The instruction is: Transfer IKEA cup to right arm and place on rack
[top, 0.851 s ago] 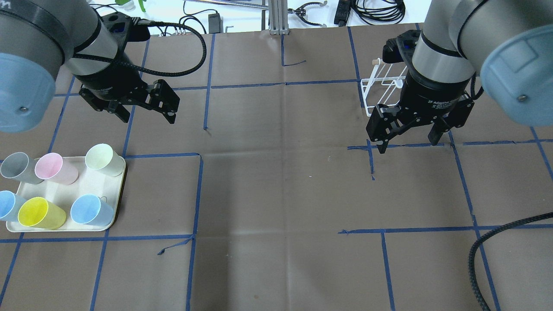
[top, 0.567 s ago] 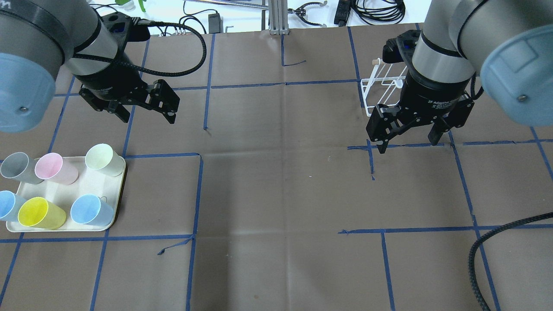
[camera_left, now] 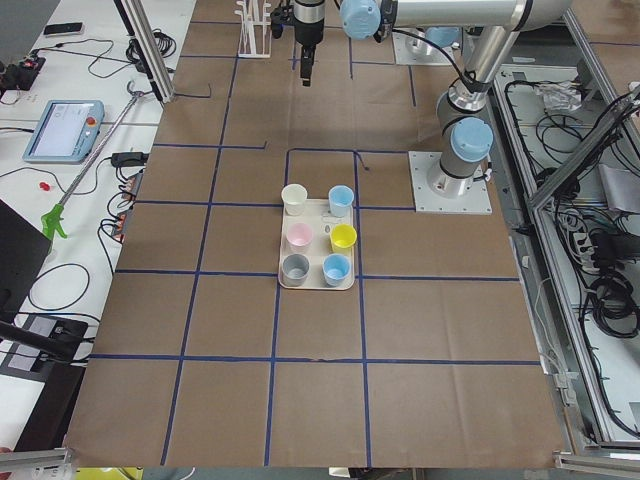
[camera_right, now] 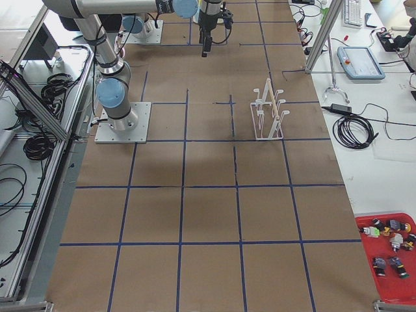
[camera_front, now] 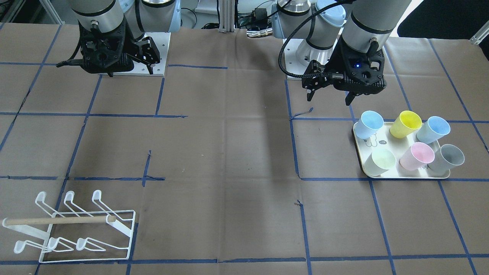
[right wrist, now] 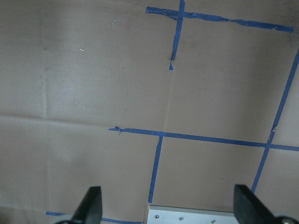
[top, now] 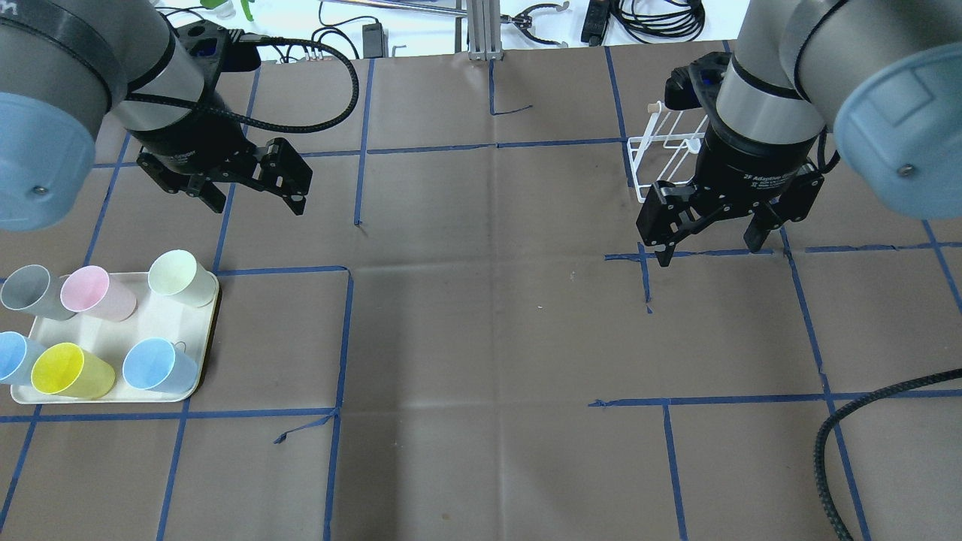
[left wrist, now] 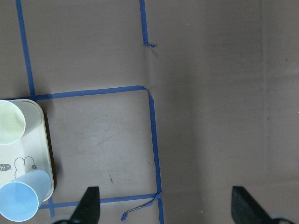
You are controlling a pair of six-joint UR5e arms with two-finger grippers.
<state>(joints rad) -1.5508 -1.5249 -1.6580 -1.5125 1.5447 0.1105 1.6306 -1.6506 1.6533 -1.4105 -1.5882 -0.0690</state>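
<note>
Several plastic cups stand on a cream tray (top: 154, 319) at the table's left: grey, pink (top: 96, 293), pale green (top: 179, 278), yellow (top: 69, 370) and two light blue. My left gripper (top: 255, 199) hangs open and empty above the table, beyond the tray; it also shows in the front view (camera_front: 328, 97). Its wrist view shows the pale green cup (left wrist: 9, 122) and a blue cup (left wrist: 18, 203) at the left edge. My right gripper (top: 708, 252) is open and empty, high above the table, well away from the white wire rack (top: 661, 154). The rack (camera_front: 76, 229) holds no cup.
Brown paper with blue tape lines covers the table (top: 481, 315). A thick black hose (top: 834, 443) crosses the near right corner. The right arm's base plate (right wrist: 196, 215) shows under the right wrist. Cables and tools lie beyond the far edge (top: 646, 19).
</note>
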